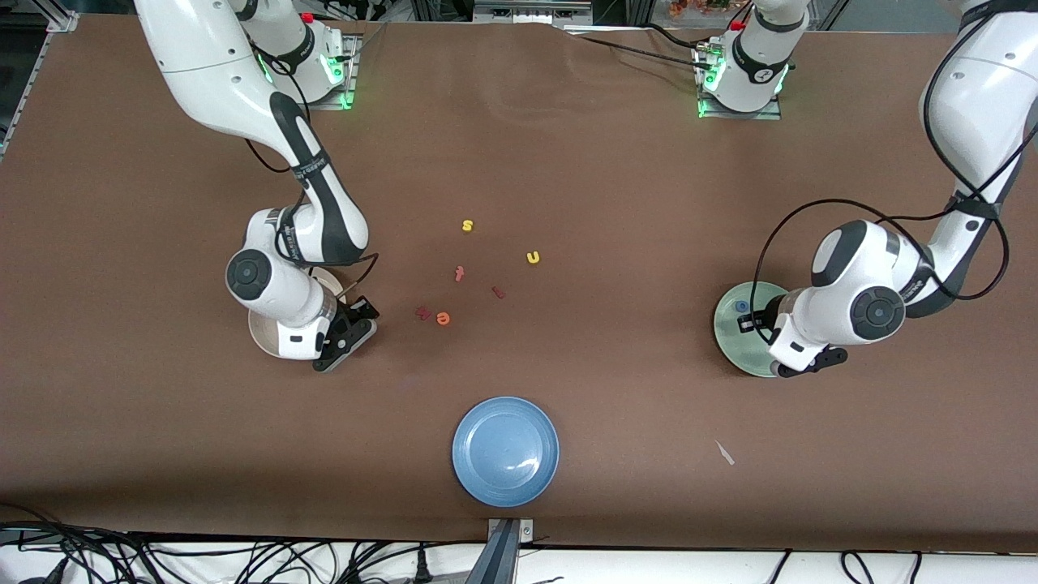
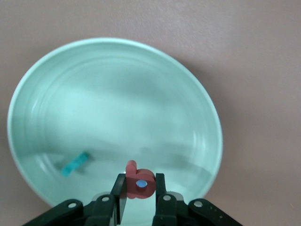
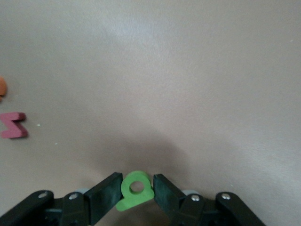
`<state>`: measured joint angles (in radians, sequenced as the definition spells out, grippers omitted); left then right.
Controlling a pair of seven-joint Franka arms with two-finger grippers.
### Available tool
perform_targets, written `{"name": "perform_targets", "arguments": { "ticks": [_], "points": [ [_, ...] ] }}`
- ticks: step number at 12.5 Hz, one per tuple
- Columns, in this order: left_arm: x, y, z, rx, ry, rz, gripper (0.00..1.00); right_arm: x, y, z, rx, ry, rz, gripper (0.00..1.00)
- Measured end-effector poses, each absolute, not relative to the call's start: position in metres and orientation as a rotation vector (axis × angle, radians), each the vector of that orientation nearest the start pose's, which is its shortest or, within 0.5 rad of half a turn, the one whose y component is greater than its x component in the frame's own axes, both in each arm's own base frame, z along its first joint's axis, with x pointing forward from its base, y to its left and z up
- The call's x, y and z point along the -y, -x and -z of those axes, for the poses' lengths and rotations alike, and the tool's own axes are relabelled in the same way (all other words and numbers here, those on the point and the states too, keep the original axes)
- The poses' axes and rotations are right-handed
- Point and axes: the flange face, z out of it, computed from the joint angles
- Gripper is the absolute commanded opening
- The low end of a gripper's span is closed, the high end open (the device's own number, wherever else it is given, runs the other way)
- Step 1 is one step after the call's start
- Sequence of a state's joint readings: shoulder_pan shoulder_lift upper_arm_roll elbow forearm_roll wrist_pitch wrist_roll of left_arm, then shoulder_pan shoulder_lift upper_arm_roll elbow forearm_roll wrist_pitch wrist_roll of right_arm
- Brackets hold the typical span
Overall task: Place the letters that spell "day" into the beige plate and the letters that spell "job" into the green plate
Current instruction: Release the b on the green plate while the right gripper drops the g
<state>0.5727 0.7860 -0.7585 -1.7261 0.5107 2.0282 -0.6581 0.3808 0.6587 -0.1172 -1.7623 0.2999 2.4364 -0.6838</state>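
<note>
Left wrist view shows the left gripper (image 2: 138, 190) pinching the salmon-red "b" (image 2: 137, 182) between its fingers, held over the green plate (image 2: 117, 70); a teal stick "j" (image 2: 75, 164) lies in that plate. In the front view a blue ring "o" (image 1: 741, 306) also lies in the green plate, which sits toward the left arm's end of the table. The right gripper (image 3: 136, 195) clamps a green loop-and-stem letter (image 3: 135, 189) above bare brown table (image 3: 188, 70), just beside the beige plate (image 1: 261, 334) at the right arm's end. Near mid-table lie a yellow "s" (image 1: 467, 225), a yellow "u" (image 1: 533, 257), an orange round letter (image 1: 442, 318) and dark red letters (image 1: 422, 312). A blue plate (image 1: 505, 451) sits nearest the front camera
</note>
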Motion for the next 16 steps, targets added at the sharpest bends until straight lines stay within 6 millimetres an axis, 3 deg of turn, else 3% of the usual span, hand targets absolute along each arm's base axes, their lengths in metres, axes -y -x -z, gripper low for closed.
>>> {"name": "perform_targets", "arguments": {
  "ticks": [1,2,3,6,9,11,13,16],
  "points": [
    [0.048,-0.637,-0.197,0.397,3.082,-0.362,0.24,-0.176,-0.645,-0.206,1.102,2.811,0.061,0.21],
    [0.046,-0.637,-0.191,0.368,3.072,-0.343,0.75,-0.172,-0.648,-0.215,1.100,2.807,0.047,0.21],
    [0.045,-0.638,-0.188,0.344,3.068,-0.331,1.00,-0.166,-0.650,-0.223,1.100,2.805,0.022,0.21],
    [0.042,-0.648,-0.198,0.312,3.078,-0.283,1.00,-0.131,-0.653,-0.247,1.144,2.782,-0.072,0.21],
    [0.032,-0.667,-0.238,0.267,3.064,-0.256,1.00,-0.095,-0.651,-0.263,1.176,2.755,-0.147,0.22],
    [0.031,-0.676,-0.288,0.239,3.030,-0.289,1.00,-0.079,-0.651,-0.265,1.201,2.746,-0.161,0.23],
    [0.033,-0.682,-0.348,0.220,3.007,-0.324,1.00,-0.072,-0.650,-0.264,1.206,2.745,-0.172,0.35],
    [0.029,-0.682,-0.426,0.176,3.009,-0.356,1.00,-0.071,-0.649,-0.262,1.205,2.744,-0.178,0.63]
  ]
}}
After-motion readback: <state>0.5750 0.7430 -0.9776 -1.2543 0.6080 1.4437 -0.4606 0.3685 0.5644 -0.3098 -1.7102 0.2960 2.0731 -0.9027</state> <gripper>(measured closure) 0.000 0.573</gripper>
